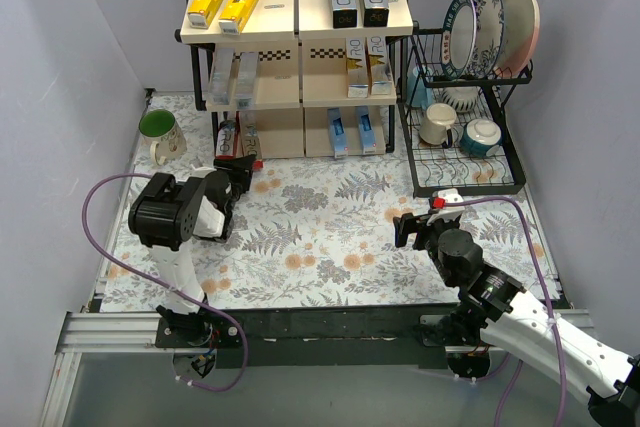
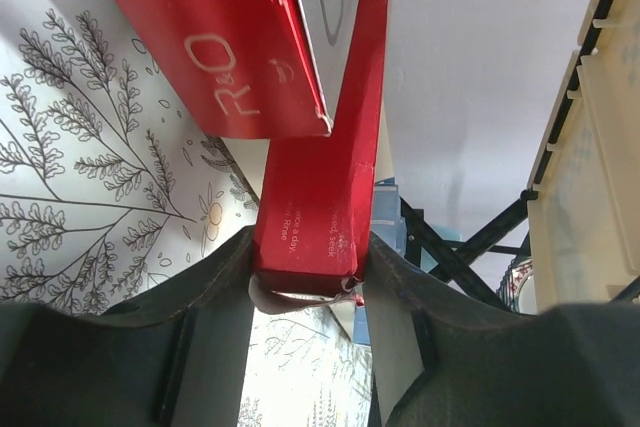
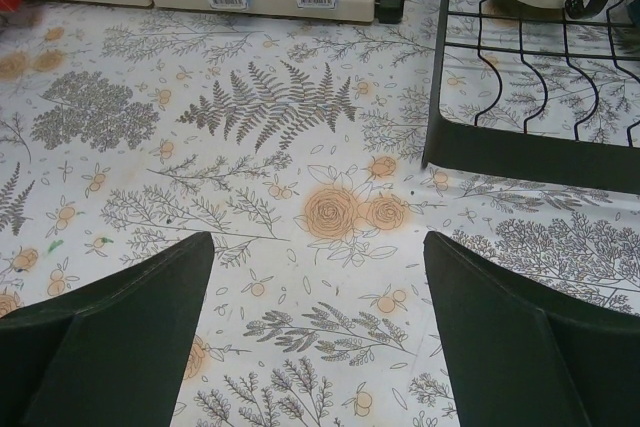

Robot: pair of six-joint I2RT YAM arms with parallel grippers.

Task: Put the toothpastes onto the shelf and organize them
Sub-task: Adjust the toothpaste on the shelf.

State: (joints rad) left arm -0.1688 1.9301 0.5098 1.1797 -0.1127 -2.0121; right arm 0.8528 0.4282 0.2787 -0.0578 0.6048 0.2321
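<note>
the floral mat (image 1: 330,237) is seen across the table, with the shelf (image 1: 283,17) at its far edge and the dish rack (image 1: 470,185) set just beside it on the right. yellow, black, grey and gold-white cartons are already laid on the upper tiers, and blue cartons (image 1: 350,132) in the bottom right bay.

the left gripper (image 2: 308,267) is found low at the shelf's bottom left bay, opening at the near end of a red carton (image 2: 320,187). the carton's long axis is carried straight out from the fingers, towards the shelf. a second red carton (image 2: 215,42) is seen just beside it, skewed across its left side; whether the two touch cannot be told.

the right gripper (image 3: 318,242) is held spread wide and empty over the mat, well apart from the red cartons. the left arm is clearly the nearer, so the placing is judged to be its job, with the carton to be slid in lengthwise.
</note>
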